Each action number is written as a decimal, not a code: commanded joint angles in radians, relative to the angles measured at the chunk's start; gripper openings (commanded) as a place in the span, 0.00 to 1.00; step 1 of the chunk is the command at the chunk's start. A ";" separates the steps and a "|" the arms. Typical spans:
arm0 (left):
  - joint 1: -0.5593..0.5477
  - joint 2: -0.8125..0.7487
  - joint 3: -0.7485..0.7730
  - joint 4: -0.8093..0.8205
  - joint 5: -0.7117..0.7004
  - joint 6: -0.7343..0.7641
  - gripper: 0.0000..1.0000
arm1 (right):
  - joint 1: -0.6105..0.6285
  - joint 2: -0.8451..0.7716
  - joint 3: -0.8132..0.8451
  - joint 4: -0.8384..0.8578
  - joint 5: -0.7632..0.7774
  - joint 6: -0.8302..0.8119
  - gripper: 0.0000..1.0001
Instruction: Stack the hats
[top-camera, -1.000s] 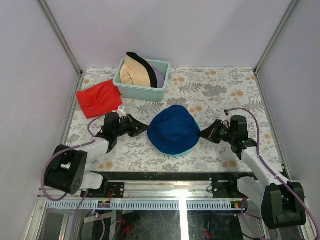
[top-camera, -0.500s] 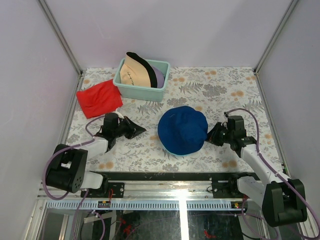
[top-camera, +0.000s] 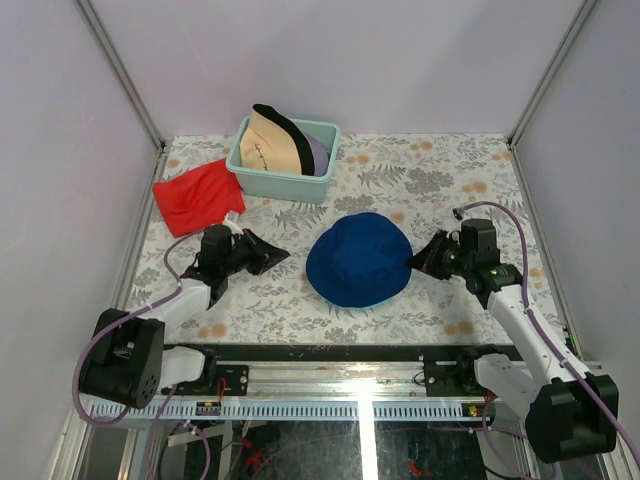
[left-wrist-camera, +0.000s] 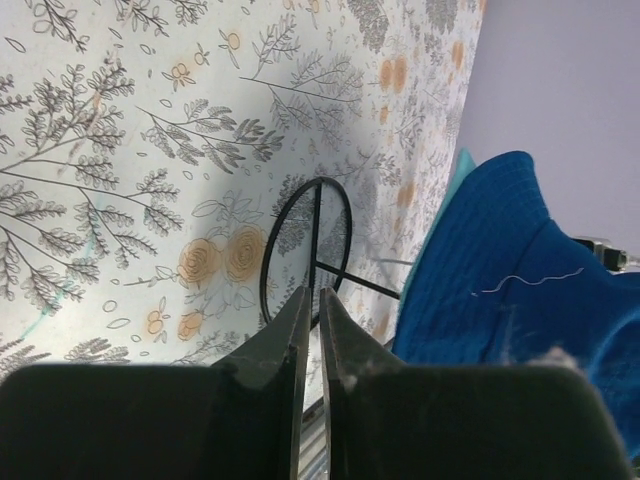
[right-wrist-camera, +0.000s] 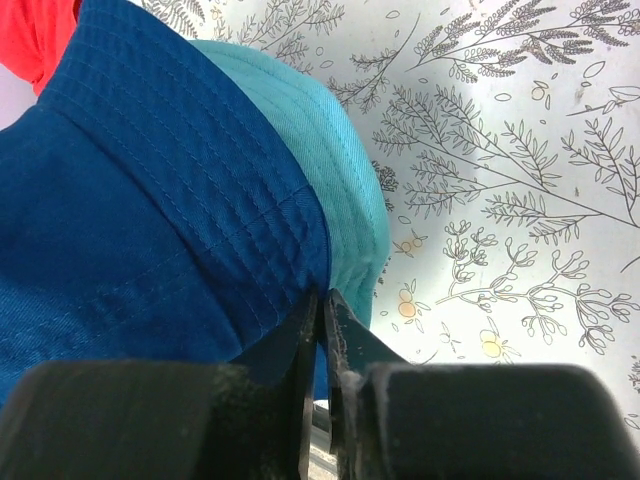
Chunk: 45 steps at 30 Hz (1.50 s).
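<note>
The floral-print desk (top-camera: 450, 170) carries everything. At its middle lies the dark blue hat (top-camera: 358, 258), crown up, sitting on top of the teal hat (right-wrist-camera: 335, 150). Only a thin rim of the teal one shows beneath the blue brim.

Behind and to the left of the dark blue hat stands the pale-teal plastic bin (top-camera: 280, 183). The red cloth (top-camera: 198, 195) lies flat further left of the dark blue hat, just beside that bin. The tan hat (top-camera: 265, 142) stands on edge in the bin, with the lavender hat (top-camera: 318, 152) tucked in next to it, on the side nearer the dark blue hat.

The right gripper (right-wrist-camera: 322, 295) is at the right edge of the dark blue hat, fingers clamped on its brim. Whether the teal brim is pinched as well is hard to tell. The left gripper (left-wrist-camera: 311, 292) is left of the dark blue hat, clear of it, fingers pressed together on nothing.
</note>
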 joint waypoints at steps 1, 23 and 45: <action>0.007 -0.062 -0.007 0.002 0.000 -0.037 0.14 | 0.010 -0.009 0.055 -0.021 -0.007 -0.023 0.15; 0.031 -0.053 0.595 -0.512 -0.285 0.151 0.60 | 0.010 -0.048 0.268 -0.266 0.223 -0.155 0.65; 0.134 0.957 1.763 -0.796 -0.355 0.492 0.63 | 0.010 -0.062 0.340 -0.296 0.253 -0.197 0.67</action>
